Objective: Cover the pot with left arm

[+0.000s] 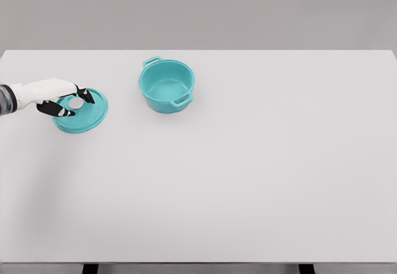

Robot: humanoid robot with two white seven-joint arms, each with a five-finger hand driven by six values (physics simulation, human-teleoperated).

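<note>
We are working at the first step of covering the pot: getting hold of the lid. Our left hand (62, 100) is reaching in from the left edge of the head view and sitting over the teal lid (84, 114), which is lying flat on the white table (248, 175). The dark fingertips (88, 97) are curling around the lid's pale round knob (75, 103), thumb on the near side and fingers on the far side, so we are judging that the hand is closing on the knob; whether it is already gripping firmly we cannot tell. The lid is not visibly raised off the table.

The teal pot (166, 85) is standing upright and open to the right of the lid, apart from it, its two handles pointing to the far left and the near right. Our right arm is not showing.

Next, we are expecting to need a secure pinch on the knob, a level lift, a carry rightward, and a centred lowering onto the pot's rim.
</note>
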